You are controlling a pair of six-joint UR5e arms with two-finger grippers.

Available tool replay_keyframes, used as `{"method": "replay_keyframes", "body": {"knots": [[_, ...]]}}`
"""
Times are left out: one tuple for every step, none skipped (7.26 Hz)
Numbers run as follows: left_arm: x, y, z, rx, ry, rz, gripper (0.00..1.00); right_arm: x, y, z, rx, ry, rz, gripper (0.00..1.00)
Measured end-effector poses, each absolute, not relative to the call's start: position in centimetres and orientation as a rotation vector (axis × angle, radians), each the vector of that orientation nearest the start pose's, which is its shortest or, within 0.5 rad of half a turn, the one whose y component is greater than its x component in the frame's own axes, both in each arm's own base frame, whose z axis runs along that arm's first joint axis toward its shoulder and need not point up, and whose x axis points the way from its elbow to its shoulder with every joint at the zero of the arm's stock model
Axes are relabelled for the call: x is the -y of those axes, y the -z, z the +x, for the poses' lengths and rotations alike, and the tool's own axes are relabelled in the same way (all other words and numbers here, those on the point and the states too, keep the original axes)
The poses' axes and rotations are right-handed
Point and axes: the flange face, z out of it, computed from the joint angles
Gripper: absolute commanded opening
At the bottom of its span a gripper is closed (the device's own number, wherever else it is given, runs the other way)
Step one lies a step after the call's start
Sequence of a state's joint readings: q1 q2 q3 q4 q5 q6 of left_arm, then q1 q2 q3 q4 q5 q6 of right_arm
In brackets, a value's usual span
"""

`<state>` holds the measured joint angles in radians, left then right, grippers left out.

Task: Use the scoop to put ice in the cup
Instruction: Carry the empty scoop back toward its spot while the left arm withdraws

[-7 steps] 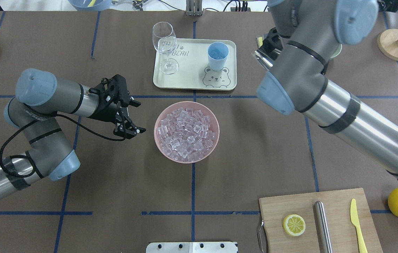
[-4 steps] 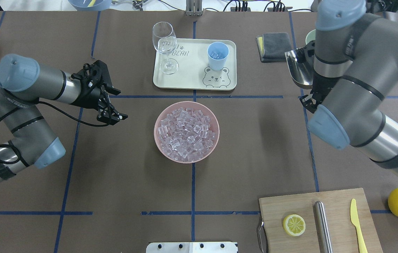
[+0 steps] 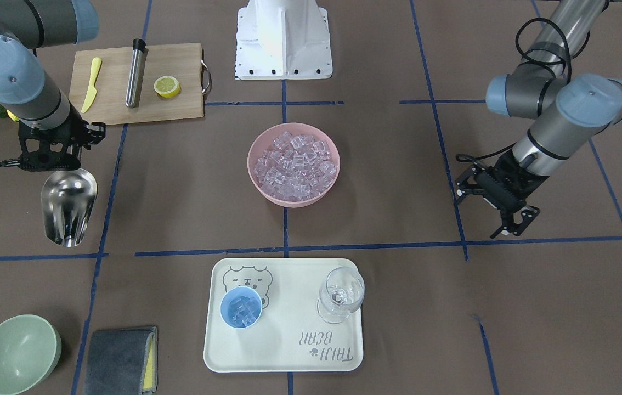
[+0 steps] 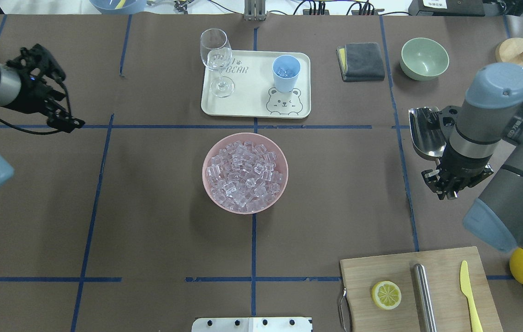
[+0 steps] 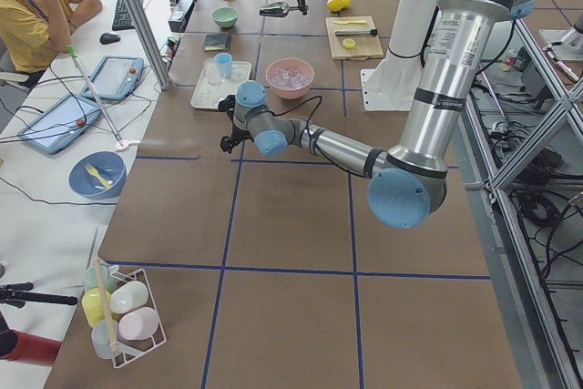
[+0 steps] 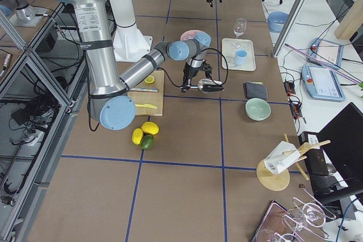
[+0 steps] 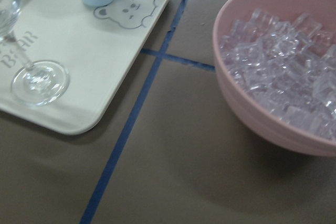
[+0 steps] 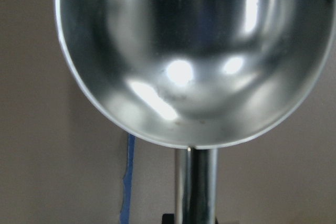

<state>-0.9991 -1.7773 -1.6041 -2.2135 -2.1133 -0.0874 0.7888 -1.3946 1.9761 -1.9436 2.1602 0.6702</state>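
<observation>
Black and grey, the left arm reaches in from the overhead view's left edge with its wrist bent. The left gripper (image 4: 68, 122) hangs above the brown table (image 4: 151, 207), jaws spread and nothing between them. Its wrist camera looks across at the cream tray (image 4: 252, 105), smooth plastic printed with a bear. On it a clear stemmed wine glass (image 4: 217, 57) stands apart from the light-blue cup (image 4: 286, 74). The front-facing view looks down into the cup and shows cubes there. Nearer the robot, off the tray, a round pink bowl (image 4: 205, 171) is heaped with glassy ice (image 4: 245, 173). Far right, the right arm folds steeply down, its right gripper (image 3: 61, 163) clenched on the handle of the polished steel scoop (image 4: 424, 133), well apart from the bowl. The overhead view hides that grip under the wrist. The right wrist camera shows the mirror-bright trough empty.
</observation>
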Motion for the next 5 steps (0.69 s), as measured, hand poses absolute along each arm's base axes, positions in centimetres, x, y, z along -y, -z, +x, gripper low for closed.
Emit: {"method": "replay_keyframes", "body": {"knots": [[54.1,-48.1,22.9,-0.754,-0.646,0.641,1.00,41.3,-43.6,-31.2,0.564,0.168,-0.263,0.00],[53.8,-49.1,21.7,-0.746,-0.627,0.628,1.00,40.6,-44.4,-31.7,0.557,0.154,-0.293,0.00],[53.7,-49.4,21.2,-0.744,-0.618,0.622,1.00,40.3,-45.2,-32.5,0.551,0.147,-0.318,0.00],[53.6,-49.5,21.1,-0.744,-0.613,0.620,1.00,40.5,-46.5,-33.6,0.552,0.148,-0.326,0.00],[53.6,-49.5,21.1,-0.745,-0.612,0.620,1.00,40.9,-47.9,-34.5,0.560,0.150,-0.322,0.00]]}}
